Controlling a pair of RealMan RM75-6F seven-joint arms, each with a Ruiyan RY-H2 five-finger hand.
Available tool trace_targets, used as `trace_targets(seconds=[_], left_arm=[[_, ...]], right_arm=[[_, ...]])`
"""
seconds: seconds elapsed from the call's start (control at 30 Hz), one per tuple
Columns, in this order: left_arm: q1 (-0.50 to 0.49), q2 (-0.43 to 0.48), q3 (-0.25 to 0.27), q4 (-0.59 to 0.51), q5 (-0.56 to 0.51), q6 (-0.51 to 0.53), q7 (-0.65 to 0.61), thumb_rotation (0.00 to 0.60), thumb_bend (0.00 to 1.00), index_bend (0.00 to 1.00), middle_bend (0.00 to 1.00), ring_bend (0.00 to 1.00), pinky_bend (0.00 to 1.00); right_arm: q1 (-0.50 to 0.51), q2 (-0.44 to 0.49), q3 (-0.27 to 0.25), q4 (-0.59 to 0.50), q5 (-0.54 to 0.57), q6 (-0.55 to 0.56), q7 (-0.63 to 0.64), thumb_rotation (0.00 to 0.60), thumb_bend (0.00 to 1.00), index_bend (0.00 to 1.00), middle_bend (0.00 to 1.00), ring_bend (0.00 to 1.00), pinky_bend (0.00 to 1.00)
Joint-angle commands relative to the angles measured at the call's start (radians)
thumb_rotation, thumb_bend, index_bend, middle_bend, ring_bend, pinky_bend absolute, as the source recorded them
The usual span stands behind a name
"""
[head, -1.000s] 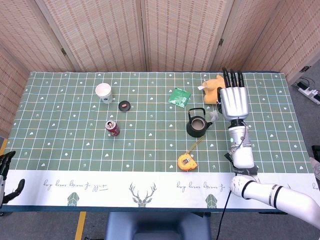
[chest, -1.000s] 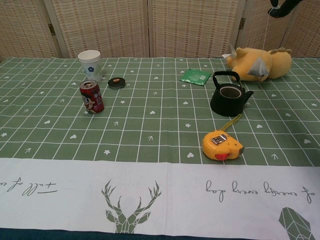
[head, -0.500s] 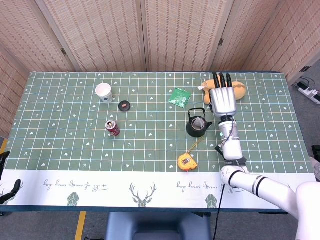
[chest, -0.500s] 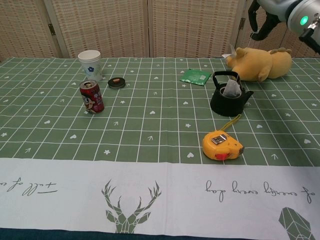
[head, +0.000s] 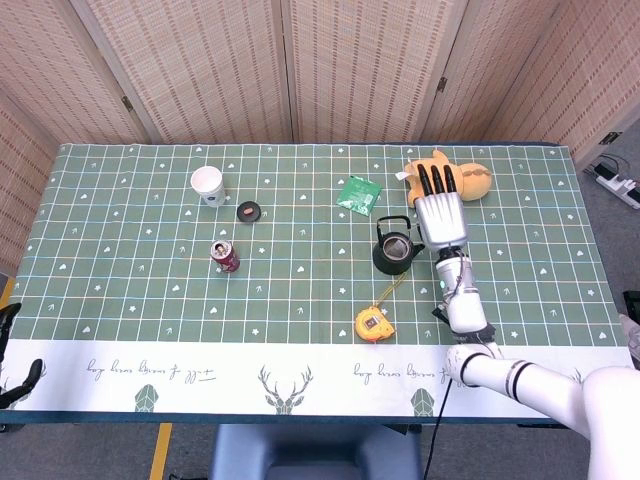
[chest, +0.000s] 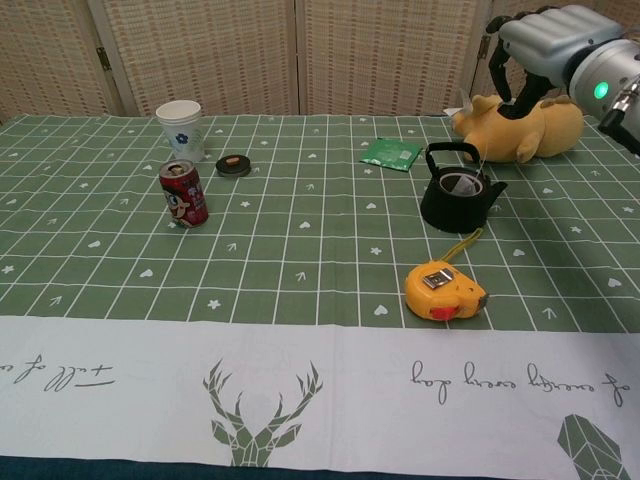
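Our right hand (chest: 545, 45) pinches a teabag string, the bag sunk in the squat black cast-iron teapot (chest: 458, 190), mid-table w/ spout aimed right, hoop handle upright. Plush yellow toy (chest: 525, 128) lies behind. Left hand (head: 12, 350): open and empty.

lab setup: folding screens (head: 300, 70) behind a cloth-covered table (head: 120, 300)

A cup (head: 207, 184) is seen at ten o'clock, with a small lid (head: 248, 211) just beside it. A can (head: 225, 256) stands nearer. A green packet (head: 358, 194) lies at twelve, a tape measure (head: 372, 324) at five.
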Motion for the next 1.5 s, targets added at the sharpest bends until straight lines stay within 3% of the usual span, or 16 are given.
trace_targets(seconds=[0.03, 0.27, 0.33, 0.4, 0.5, 0.6, 0.8, 0.9, 1.03, 1.13, 1.33, 1.5], left_arm=[[-0.002, -0.006, 0.0, -0.001, -0.001, -0.005, 0.018, 0.6, 0.37, 0.0, 0.06, 0.07, 0.03], [-0.007, -0.016, -0.002, -0.007, -0.012, -0.015, 0.053, 0.6, 0.37, 0.0, 0.06, 0.07, 0.03], [-0.007, -0.018, -0.004, -0.007, -0.018, -0.017, 0.058, 0.6, 0.37, 0.0, 0.06, 0.07, 0.03], [-0.008, -0.019, -0.006, -0.007, -0.021, -0.018, 0.06, 0.6, 0.37, 0.0, 0.06, 0.07, 0.03], [-0.008, -0.02, -0.006, -0.006, -0.024, -0.02, 0.065, 0.6, 0.37, 0.0, 0.06, 0.07, 0.03], [-0.009, -0.02, -0.006, -0.007, -0.023, -0.021, 0.065, 0.6, 0.37, 0.0, 0.06, 0.07, 0.03], [-0.007, -0.019, -0.006, -0.007, -0.019, -0.016, 0.059, 0.6, 0.37, 0.0, 0.06, 0.07, 0.03], [-0.006, -0.018, -0.005, -0.006, -0.012, -0.012, 0.057, 0.6, 0.37, 0.0, 0.06, 0.07, 0.03], [-0.011, -0.019, -0.001, -0.007, -0.002, -0.018, 0.063, 0.6, 0.37, 0.0, 0.06, 0.07, 0.03], [-0.015, -0.02, 0.002, -0.006, 0.006, -0.024, 0.062, 0.6, 0.37, 0.0, 0.06, 0.07, 0.03], [-0.028, -0.021, 0.008, -0.007, 0.024, -0.039, 0.059, 0.6, 0.37, 0.0, 0.06, 0.07, 0.03], [-0.027, -0.028, 0.015, -0.006, 0.051, -0.023, 0.079, 0.6, 0.37, 0.0, 0.06, 0.07, 0.03]], right_arm=[[-0.051, 0.026, -0.059, -0.043, -0.06, 0.045, 0.012, 0.6, 0.37, 0.67, 0.07, 0.0, 0.0], [-0.116, 0.035, -0.135, -0.038, -0.135, 0.07, 0.038, 0.6, 0.37, 0.67, 0.07, 0.0, 0.0], [-0.13, 0.032, -0.149, -0.031, -0.14, 0.061, 0.042, 0.6, 0.37, 0.63, 0.05, 0.0, 0.0], [-0.139, 0.033, -0.16, -0.033, -0.135, 0.048, 0.03, 0.6, 0.37, 0.46, 0.02, 0.0, 0.0], [-0.147, 0.031, -0.166, -0.038, -0.128, 0.042, 0.003, 0.6, 0.37, 0.15, 0.0, 0.0, 0.0], [-0.15, 0.033, -0.157, -0.052, -0.114, 0.037, -0.014, 0.6, 0.37, 0.01, 0.0, 0.0, 0.0], [-0.168, 0.076, -0.147, -0.133, -0.089, 0.032, -0.027, 0.6, 0.37, 0.0, 0.0, 0.0, 0.0], [-0.215, 0.149, -0.147, -0.252, -0.101, 0.079, 0.014, 0.6, 0.37, 0.0, 0.0, 0.0, 0.0], [-0.337, 0.296, -0.164, -0.455, -0.175, 0.229, 0.136, 0.6, 0.37, 0.0, 0.0, 0.0, 0.0], [-0.467, 0.399, -0.217, -0.553, -0.283, 0.391, 0.227, 0.6, 0.37, 0.0, 0.0, 0.0, 0.0], [-0.691, 0.453, -0.323, -0.511, -0.438, 0.629, 0.422, 0.6, 0.37, 0.0, 0.0, 0.0, 0.0], [-0.755, 0.434, -0.33, -0.402, -0.472, 0.642, 0.609, 0.6, 0.37, 0.0, 0.0, 0.0, 0.0]])
